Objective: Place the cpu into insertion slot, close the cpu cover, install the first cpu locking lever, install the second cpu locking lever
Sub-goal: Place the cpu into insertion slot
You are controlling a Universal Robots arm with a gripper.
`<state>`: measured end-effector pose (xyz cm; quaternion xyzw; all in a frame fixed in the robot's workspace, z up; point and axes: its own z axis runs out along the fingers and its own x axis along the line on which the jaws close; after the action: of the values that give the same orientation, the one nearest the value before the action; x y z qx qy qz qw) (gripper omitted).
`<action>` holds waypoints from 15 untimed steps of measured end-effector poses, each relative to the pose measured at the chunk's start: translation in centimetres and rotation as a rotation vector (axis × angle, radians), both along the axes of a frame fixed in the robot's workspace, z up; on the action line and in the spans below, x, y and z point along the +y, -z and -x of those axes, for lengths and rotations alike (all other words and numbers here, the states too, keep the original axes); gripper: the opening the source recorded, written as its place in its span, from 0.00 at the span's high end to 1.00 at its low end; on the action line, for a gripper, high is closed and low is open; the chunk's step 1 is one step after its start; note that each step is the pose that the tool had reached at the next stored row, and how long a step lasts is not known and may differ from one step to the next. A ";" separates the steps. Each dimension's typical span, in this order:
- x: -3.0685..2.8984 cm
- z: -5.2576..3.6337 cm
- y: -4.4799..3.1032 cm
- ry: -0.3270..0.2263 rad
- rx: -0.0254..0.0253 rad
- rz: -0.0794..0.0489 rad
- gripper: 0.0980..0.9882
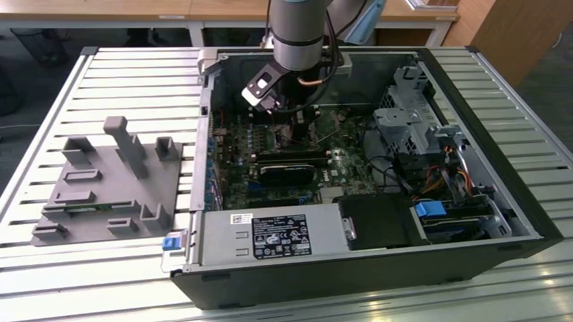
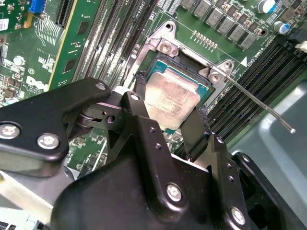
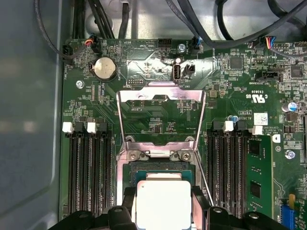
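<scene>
Step one, seating | your gripper [image 2: 171, 101] clamps the cpu [image 3: 163, 201] over the insertion slot [image 3: 163, 167]; cpu cover [image 3: 160, 94] stands open | likely need: you'll want it square to the slot

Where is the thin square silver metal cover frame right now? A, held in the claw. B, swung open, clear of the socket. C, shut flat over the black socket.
B: the silver metal cover frame stands swung open off the black square socket; the claw holds the square silver-tan chip.

Pale slatted bench [image 1: 117, 74]; wooden desks [image 1: 179, 10] behind; wood panel [image 1: 510, 33] at exterior view's right; dark floor [image 1: 18, 94].
</scene>
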<state>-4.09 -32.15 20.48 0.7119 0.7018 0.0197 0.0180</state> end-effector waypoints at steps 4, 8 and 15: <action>0.01 -0.06 0.25 0.002 0.0029 0.000 0.50; 0.01 -0.21 0.44 0.004 0.0061 -0.001 0.50; 0.07 -0.27 0.74 0.008 0.0110 0.000 0.50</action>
<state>-3.82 -32.08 19.74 0.7148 0.6990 0.0158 0.0142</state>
